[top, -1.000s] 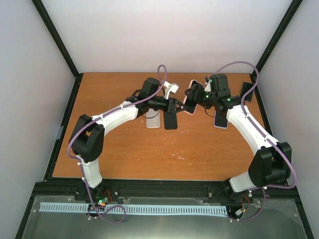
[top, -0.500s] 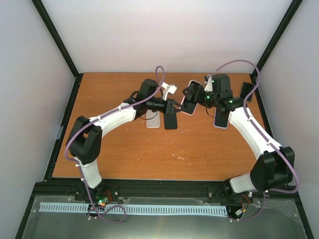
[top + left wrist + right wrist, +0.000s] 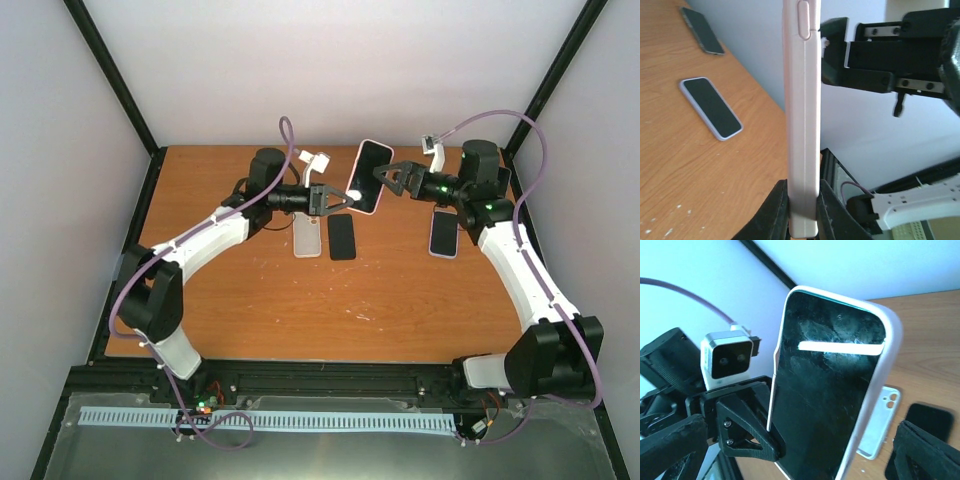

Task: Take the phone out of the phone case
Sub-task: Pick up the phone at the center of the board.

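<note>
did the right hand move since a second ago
Yes: the right hand rose, its wrist now right of the lavender phone lying on the table.

Left tool [image 3: 343,199] now clamps the raised phone [image 3: 370,175]; right tool [image 3: 385,178] has opened and risen.

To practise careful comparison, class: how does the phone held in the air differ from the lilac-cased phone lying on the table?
The raised phone is held up in mid-air, clamped at its lower end by the left hand; the lilac-cased phone lies flat on the table, screen up, untouched. The raised phone's case is pinkish white; the other's is lilac. Both are cased with dark screens.
</note>
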`<state>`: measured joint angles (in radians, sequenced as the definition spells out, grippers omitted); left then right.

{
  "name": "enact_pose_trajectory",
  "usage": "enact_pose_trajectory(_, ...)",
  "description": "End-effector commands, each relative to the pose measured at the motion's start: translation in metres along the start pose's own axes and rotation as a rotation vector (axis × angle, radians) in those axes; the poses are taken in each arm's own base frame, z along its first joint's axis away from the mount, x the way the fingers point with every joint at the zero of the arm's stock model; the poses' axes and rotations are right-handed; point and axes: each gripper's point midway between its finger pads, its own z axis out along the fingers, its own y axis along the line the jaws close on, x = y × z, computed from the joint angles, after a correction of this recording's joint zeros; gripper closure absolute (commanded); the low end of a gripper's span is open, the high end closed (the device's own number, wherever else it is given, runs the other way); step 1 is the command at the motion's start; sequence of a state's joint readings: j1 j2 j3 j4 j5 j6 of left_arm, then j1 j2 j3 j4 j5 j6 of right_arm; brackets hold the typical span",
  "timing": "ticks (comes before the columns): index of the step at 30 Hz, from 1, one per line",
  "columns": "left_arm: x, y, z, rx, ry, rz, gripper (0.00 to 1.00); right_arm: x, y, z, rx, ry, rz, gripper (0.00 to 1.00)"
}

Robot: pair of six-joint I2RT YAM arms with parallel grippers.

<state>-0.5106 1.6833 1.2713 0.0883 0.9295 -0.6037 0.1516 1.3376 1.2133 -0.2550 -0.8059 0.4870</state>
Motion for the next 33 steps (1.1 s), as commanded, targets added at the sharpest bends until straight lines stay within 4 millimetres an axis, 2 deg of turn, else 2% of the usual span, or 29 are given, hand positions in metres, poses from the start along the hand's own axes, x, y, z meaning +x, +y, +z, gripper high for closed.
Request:
enact_pose_trajectory(1,-0.020,-0.067,-0.016,0.185,-0.026,0.141,0.99,-0.004,0.038,-0.009,-0.161,-0.009,-0.028,0.00)
enact_pose_trajectory(4,-0.017,-0.080,-0.020,0.238,-0.007,0.141,0.99,-0.003,0.047,-0.010,-0.215,0.001,-0.008,0.06)
enact_pose_trajectory(8,-0.015,-0.090,-0.024,0.285,0.000,0.134,0.99,-0.003,0.052,-0.011,-0.261,-0.019,0.034,0.25)
enact_pose_trajectory(12,-0.015,-0.093,-0.025,0.293,0.000,0.126,0.99,0.000,0.061,-0.010,-0.305,-0.016,0.070,0.36)
enact_pose_trajectory(17,-0.015,-0.090,-0.024,0.284,-0.010,0.109,0.99,0.013,0.065,-0.008,-0.318,0.002,0.084,0.55)
enact_pose_trajectory(30,-0.005,-0.086,-0.024,0.294,0.020,0.094,0.99,0.010,0.068,-0.010,-0.326,-0.009,0.087,0.85)
enact_pose_trajectory(31,-0.004,-0.085,-0.024,0.291,0.024,0.094,0.97,0.009,0.068,-0.010,-0.327,-0.011,0.086,0.87)
enact_pose_trajectory(33,-0.005,-0.084,-0.027,0.282,0.020,0.102,0.82,0.007,0.068,-0.012,-0.328,-0.018,0.085,0.90)
